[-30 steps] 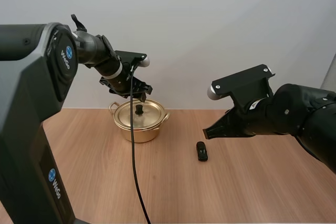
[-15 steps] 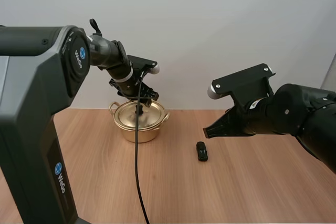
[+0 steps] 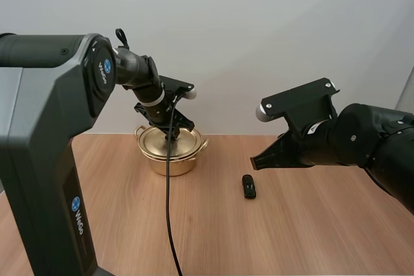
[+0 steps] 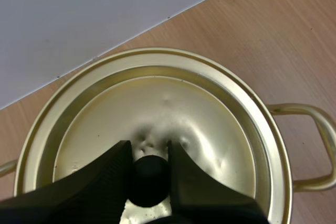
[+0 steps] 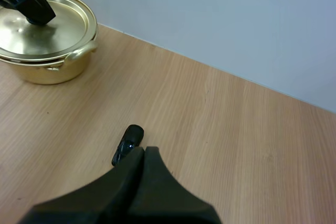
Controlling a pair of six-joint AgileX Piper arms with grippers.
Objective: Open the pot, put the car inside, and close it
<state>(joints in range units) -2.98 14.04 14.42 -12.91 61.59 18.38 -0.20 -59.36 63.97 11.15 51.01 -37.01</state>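
Left gripper (image 4: 148,146): clamped on the black knob (image 4: 149,182) at the middle of the lid (image 4: 210,124), one finger tight against each side, no gap to see. Read from the left wrist view, which also gives the lid seated flat on the gold pot (image 4: 274,153), closed, with one loop handle (image 4: 312,145) sticking out over the wood table (image 4: 294,35).

From the high view: left gripper (image 3: 173,134) down on the lid (image 3: 158,141), knob tucked behind the fingers, contact not readable there. Gives the layout instead: pot (image 3: 169,163) at the back of the table (image 3: 291,237), near the wall. Right gripper (image 3: 253,164) held in the air off to the pot's right, well apart from it.

Right gripper (image 5: 140,151): closed on nothing, fingers lying together as one dark wedge in the right wrist view. Car (image 5: 127,144): small, black, lying on bare wood just beyond the wedge tip and a little to one side; touching or not, cannot tell from that angle. Settled from the high view: car (image 3: 248,186) flat on the table below the gripper tip, clear air between them. Car well apart from the pot, to its right and nearer the arm bases.

Also from the right wrist view: left gripper (image 5: 29,1) planted at the centre of the lid (image 5: 58,30), pot (image 5: 47,72) across the table from the car.
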